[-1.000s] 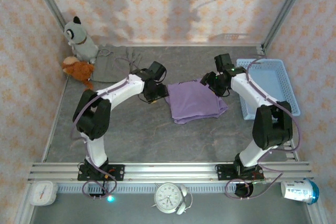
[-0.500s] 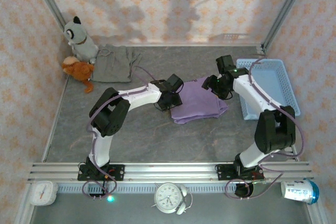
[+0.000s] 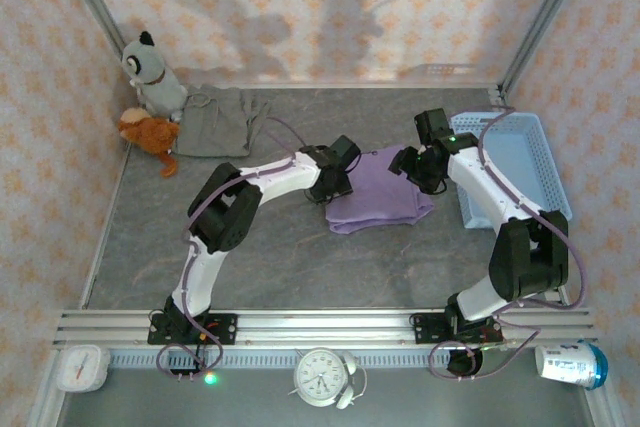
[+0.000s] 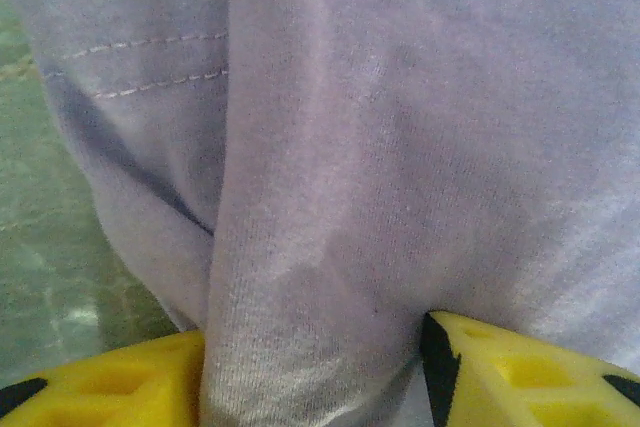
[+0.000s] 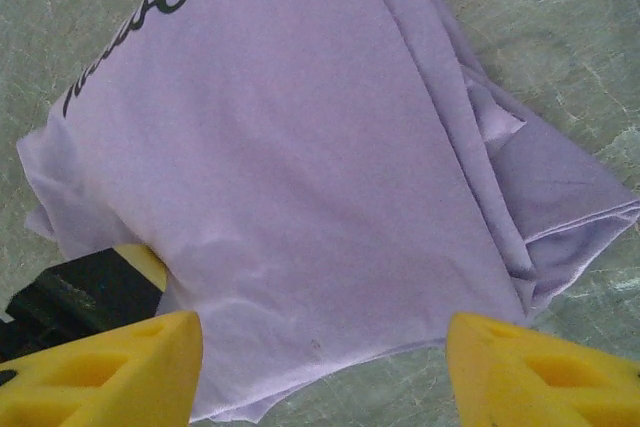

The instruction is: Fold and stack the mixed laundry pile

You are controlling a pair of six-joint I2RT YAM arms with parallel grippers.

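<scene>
Left pincer (image 4: 315,347) is closing on a fold of the purple shirt (image 3: 380,197); right pincer (image 5: 322,327) is hovering spread above it.

Larger garment (image 3: 380,197) lay mid-frame on desk (image 3: 280,257). Smaller garment (image 3: 212,123) lay upper left, just right of plush toys (image 3: 150,72). Basket (image 3: 522,162) stood right of larger garment.

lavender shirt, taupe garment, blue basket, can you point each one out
lavender shirt (image 3: 385,202), top external view, middle of its folded top layer.
taupe garment (image 3: 215,127), top external view, centre of the flat cloth.
light blue basket (image 3: 530,162), top external view, bare floor inside it.
</scene>
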